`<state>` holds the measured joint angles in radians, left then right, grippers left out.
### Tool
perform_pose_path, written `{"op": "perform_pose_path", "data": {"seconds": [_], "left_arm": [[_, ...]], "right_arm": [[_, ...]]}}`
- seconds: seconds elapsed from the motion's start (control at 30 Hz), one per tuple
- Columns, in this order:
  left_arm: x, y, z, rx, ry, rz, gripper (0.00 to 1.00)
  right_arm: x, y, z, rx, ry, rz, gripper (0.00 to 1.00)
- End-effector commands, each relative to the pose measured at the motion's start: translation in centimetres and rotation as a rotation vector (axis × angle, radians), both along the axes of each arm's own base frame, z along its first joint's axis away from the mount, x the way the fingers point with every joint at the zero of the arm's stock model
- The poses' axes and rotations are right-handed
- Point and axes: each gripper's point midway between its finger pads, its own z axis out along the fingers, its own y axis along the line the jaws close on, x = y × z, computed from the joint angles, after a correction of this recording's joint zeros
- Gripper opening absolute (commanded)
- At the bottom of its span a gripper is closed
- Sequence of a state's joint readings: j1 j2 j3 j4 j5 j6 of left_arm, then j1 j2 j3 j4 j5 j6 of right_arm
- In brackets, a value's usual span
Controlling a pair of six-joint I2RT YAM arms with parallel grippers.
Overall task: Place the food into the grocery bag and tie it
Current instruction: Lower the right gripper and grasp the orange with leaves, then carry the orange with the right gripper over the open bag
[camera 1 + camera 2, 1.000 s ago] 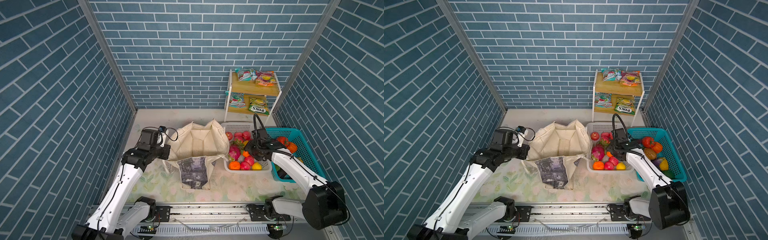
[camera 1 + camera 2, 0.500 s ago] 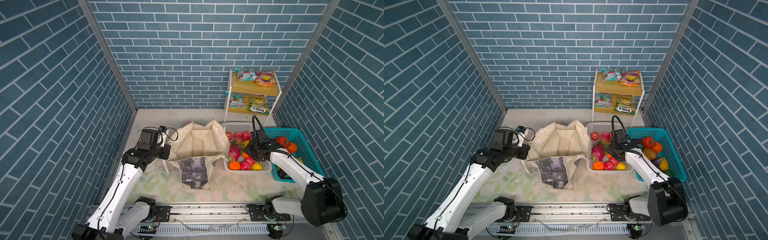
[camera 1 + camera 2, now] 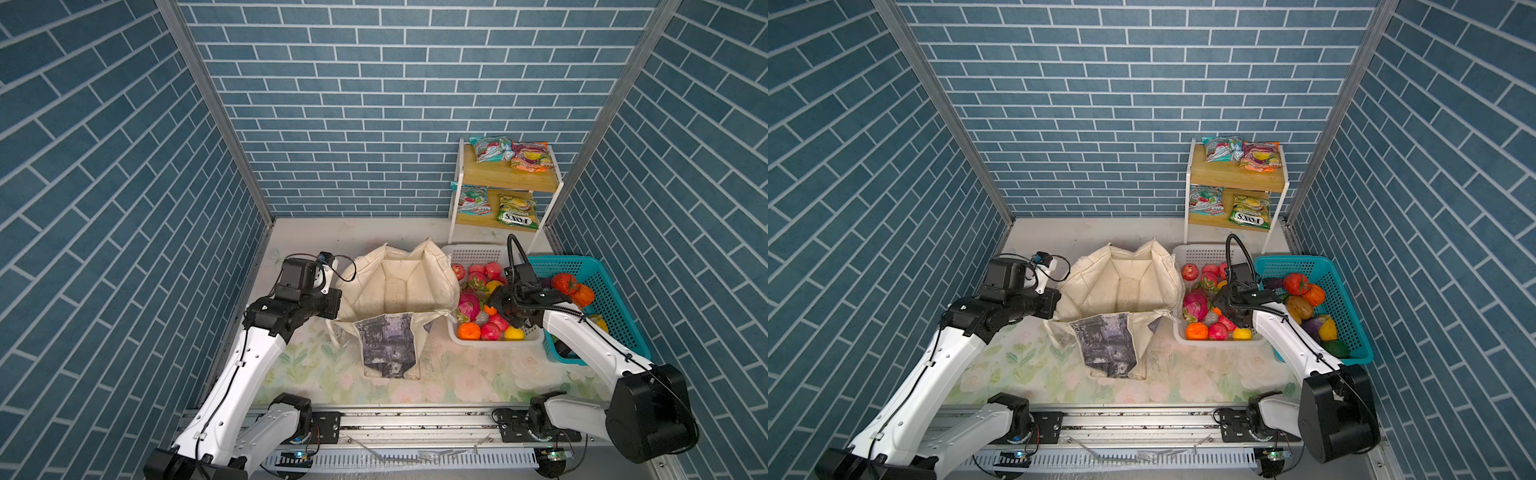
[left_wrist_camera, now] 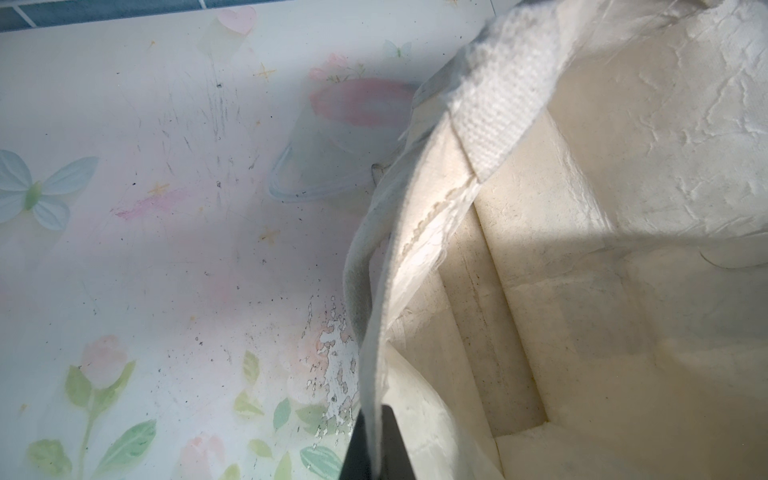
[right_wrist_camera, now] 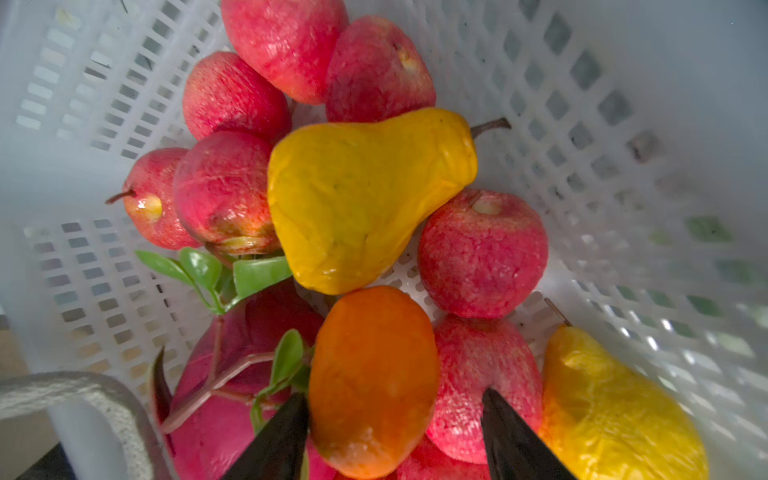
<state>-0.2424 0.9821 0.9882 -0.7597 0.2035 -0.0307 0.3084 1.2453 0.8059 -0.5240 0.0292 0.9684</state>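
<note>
The cream grocery bag [image 3: 395, 282] stands open at mid-table, and its printed panel [image 3: 1106, 345] faces the front. My left gripper [image 4: 376, 449] is shut on the bag's left rim [image 4: 374, 332] and holds it up. The food is toy fruit in a white basket [image 3: 478, 251]. My right gripper [image 5: 395, 395] hangs open low over that fruit. An orange [image 5: 374, 374] lies between its fingers and touches one; the other finger rests by a red apple [image 5: 478, 374]. A yellow pear [image 5: 365, 195], more apples and a dragon fruit [image 5: 232, 374] lie around.
A teal basket [image 3: 602, 282] with more toy produce stands right of the white one, under my right arm. A wooden shelf [image 3: 507, 178] at the back right holds several snack packets [image 3: 490, 148]. Blue brick walls close in three sides. A floral mat [image 3: 316, 361] covers the table.
My right gripper has shifted slightly over the white basket, and its jaws narrowed and widened again. The left arm and the bag have stayed put.
</note>
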Motion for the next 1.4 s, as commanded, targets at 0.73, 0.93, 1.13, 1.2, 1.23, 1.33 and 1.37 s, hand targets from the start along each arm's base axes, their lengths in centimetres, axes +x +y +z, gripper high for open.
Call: {"op": "perform_pose_path", "data": {"seconds": [0.73,0.93,1.13,1.2,1.23,1.33,1.37], "left_arm": [[0.2,-0.2,0.2,-0.022,-0.018,-0.003,0.00],[0.1,-0.2,0.3,-0.023,-0.020,-0.004,0.00],[0.1,-0.3,0.3,-0.027,-0.021,-0.005,0.00],[0.1,-0.3,0.3,-0.028,-0.020,-0.006,0.00],[0.1,-0.3,0.4,-0.028,-0.021,-0.006,0.00],[0.1,-0.4,0.4,-0.032,-0.024,-0.009,0.00],[0.1,-0.4,0.4,-0.032,-0.024,-0.009,0.00]], "right_arm": [[2.5,0.4,-0.6,0.059,-0.087,-0.018,0.48],[2.0,-0.2,1.7,0.041,-0.123,-0.022,0.35],[-0.1,-1.7,10.8,-0.023,-0.249,0.029,0.31],[-0.6,-1.1,14.4,-0.013,-0.317,0.089,0.30],[-0.8,-0.5,16.3,-0.005,-0.359,0.141,0.29],[-1.2,2.2,20.4,0.013,-0.444,0.279,0.27],[-1.3,3.3,21.3,0.005,-0.461,0.324,0.27]]}}
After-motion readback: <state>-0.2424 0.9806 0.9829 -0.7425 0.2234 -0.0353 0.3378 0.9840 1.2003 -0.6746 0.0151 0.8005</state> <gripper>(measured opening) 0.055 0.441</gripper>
